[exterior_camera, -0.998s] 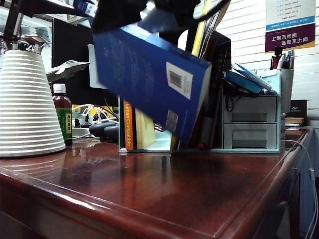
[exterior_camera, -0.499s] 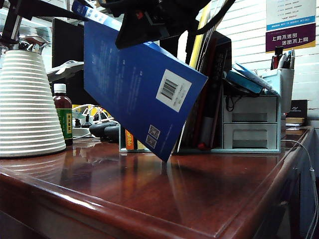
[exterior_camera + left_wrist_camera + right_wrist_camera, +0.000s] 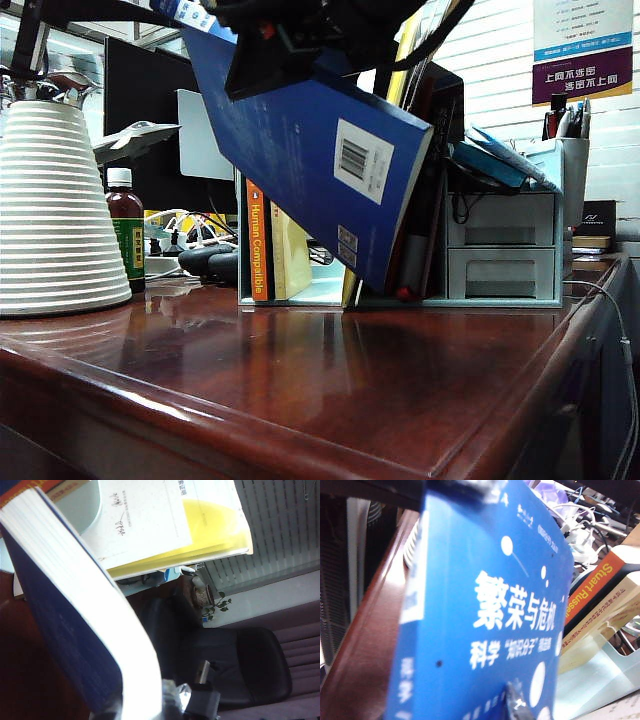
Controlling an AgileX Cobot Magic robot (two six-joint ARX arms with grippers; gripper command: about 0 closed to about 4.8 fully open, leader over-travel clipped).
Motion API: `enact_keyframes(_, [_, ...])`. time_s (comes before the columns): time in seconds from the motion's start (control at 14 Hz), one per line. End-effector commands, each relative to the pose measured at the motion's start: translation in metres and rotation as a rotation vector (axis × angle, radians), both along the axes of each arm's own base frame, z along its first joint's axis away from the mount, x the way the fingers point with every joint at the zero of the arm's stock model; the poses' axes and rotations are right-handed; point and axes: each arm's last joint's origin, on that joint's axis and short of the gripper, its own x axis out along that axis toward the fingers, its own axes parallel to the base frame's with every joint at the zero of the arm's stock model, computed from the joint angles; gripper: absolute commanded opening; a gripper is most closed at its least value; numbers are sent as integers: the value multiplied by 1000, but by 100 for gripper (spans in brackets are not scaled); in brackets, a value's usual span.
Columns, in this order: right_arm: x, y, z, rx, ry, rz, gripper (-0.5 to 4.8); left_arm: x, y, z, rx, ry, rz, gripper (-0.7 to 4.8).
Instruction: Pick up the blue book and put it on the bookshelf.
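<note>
The blue book (image 3: 300, 160) hangs tilted in front of the bookshelf (image 3: 318, 292), barcode side to the exterior view. Its lower corner is down by the rack's front rim. Dark gripper bodies cover its top edge. In the left wrist view my left gripper (image 3: 137, 707) is shut across the book's white page block (image 3: 95, 605). The right wrist view is filled by the book's front cover (image 3: 490, 610), with white circles and Chinese text. My right gripper (image 3: 515, 711) shows only one fingertip (image 3: 516, 702), which lies on that cover. The other finger is hidden.
The orange-spined "Human Compatible" book (image 3: 257, 240) and a yellowish book stand in the rack's left slot. A two-drawer unit (image 3: 500, 250) stands right of the rack. A white ribbed cone (image 3: 55, 210) and a brown bottle (image 3: 125, 238) stand at the left. The table's front edge is near.
The book's lower corner swung out toward the camera and left, then back to the rack's front. The book stays tilted and held from above.
</note>
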Motion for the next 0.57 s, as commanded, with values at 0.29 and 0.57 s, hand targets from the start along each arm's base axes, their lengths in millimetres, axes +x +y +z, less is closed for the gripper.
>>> enact_keyframes(0.29, [1, 4, -4, -64, -47, 31, -1, -3, -1, 20, -70, -110, -58, 3])
enact_keyframes(0.57, [-1, 6, 4, -93, -121, 10, -1, -3, -1, 20, -80, -95, -36, 479])
